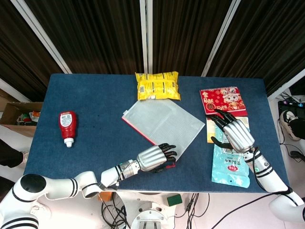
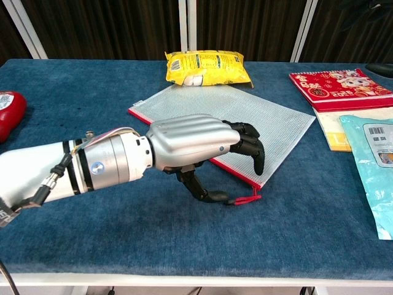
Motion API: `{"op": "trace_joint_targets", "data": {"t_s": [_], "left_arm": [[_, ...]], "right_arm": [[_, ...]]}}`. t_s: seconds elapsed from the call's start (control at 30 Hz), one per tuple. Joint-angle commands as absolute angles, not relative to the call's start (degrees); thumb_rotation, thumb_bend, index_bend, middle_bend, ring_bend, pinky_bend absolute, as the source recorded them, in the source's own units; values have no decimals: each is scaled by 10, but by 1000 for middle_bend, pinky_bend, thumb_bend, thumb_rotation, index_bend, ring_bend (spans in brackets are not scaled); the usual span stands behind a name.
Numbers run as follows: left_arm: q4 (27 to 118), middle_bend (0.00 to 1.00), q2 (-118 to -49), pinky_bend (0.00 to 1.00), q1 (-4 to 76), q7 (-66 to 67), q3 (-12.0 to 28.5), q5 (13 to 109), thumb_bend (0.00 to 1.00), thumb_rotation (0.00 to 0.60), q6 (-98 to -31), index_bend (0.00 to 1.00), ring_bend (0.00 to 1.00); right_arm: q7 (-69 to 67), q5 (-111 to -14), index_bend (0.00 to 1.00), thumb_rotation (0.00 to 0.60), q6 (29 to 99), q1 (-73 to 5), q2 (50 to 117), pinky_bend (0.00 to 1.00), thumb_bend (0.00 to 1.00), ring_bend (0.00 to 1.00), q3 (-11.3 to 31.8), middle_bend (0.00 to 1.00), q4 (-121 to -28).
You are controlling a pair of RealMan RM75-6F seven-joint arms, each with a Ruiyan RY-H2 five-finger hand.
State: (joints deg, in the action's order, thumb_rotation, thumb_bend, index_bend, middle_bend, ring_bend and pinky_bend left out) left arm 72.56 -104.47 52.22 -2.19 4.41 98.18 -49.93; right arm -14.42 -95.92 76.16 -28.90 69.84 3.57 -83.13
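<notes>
Head view looks steeply down over the whole table (image 1: 57,90); chest view sits low, close, sharing its middle.

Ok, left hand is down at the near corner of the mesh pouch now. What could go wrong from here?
1. The left hand curls over the mesh pouch only at its corner by the red zipper cord; a hold that shallow might slip or just drag the pouch.
2. The pouch's far edge lies near the yellow snack bag, so pushing it away could nudge the bag.
3. The right hand hovers well above the light blue packet and could shift it if lowered.
</notes>
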Motion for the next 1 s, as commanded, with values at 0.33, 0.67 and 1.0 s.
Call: {"op": "trace_joint_targets", "data": {"t_s": [0.33,0.67,1.0], "left_arm": [[780,182,-1074,150,508,103,68,845,308,600,-447,410,74],[792,177,-1103,150,505,196,80,762,329,600,-449,412,74],[774,175,-1120,150,508,223,82,738,349,600,-462,445,74]], "right_arm": [[-154,-964,188,600,765,-285,701,238,296,100,30,253,-826],[-154,-964,189,600,766,-281,700,238,298,100,27,249,-829],[-156,-963,189,600,765,-280,701,238,301,100,26,247,-828]]}}
